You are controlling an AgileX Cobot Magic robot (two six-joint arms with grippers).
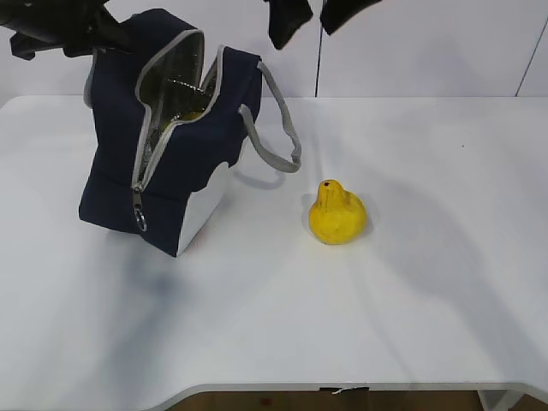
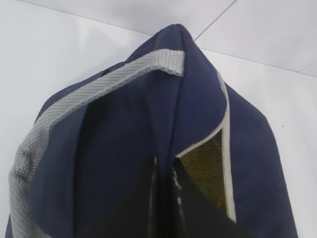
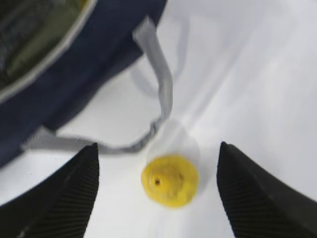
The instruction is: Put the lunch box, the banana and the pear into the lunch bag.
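The navy lunch bag stands open at the left, its silver lining showing. A bit of yellow shows inside; I cannot tell if it is the banana. The lunch box is out of view. My left gripper is shut on the bag's top edge; in the left wrist view its jaws pinch the navy fabric next to the zipper band. The yellow pear sits on the table right of the bag. My right gripper is open high above; in the right wrist view it frames the pear far below.
The bag's grey strap handle hangs out toward the pear and also shows in the right wrist view. The ring zipper pull hangs at the bag's front. The white table stretches to the right and front.
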